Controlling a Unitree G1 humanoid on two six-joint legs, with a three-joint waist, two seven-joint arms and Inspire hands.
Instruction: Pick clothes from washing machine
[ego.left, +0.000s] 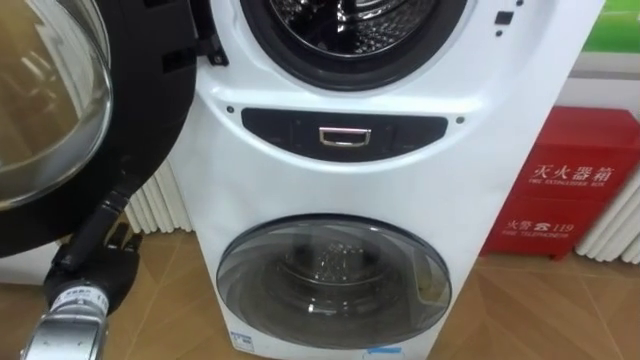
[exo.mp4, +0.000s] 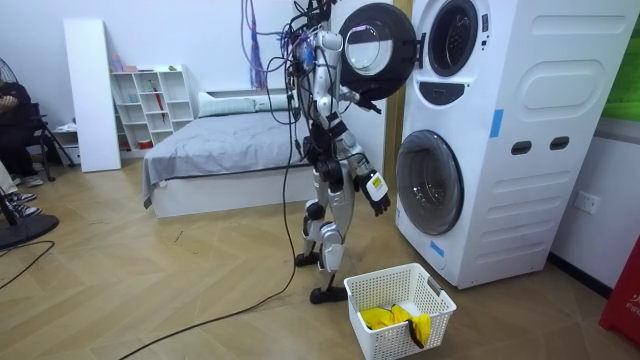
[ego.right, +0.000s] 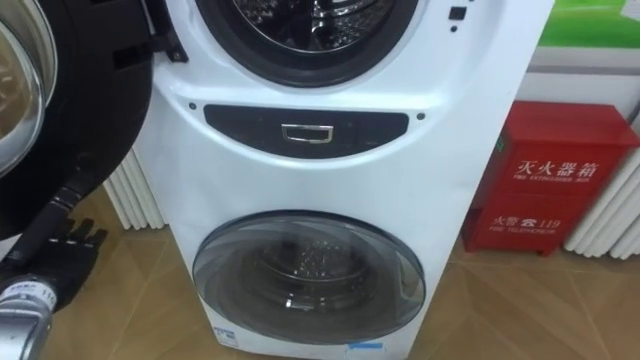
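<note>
Clothes (exo.mp4: 392, 318), yellow, lie in the white basket (exo.mp4: 385, 345) on the floor (exo.mp4: 200, 280) at the lower middle of the room view, just beside the robot's feet. The washing machine (ego.left: 400, 190) stands before it, upper drum (ego.left: 340, 30) open at the top centre of the eye views. How much cloth the drum holds cannot be read from the slice that shows. The step in hand looks like finishing the door's opening. A later reach into the drum should go well if the arm rises clear of the swung-out door (ego.left: 130, 120) at upper left, enters the opening centrally and closes on cloth only. The left hand (ego.left: 92, 270), at lower left, is loosely spread and holds nothing. Its fingers point up at the door's lower rim; whether they touch it I cannot tell.
</note>
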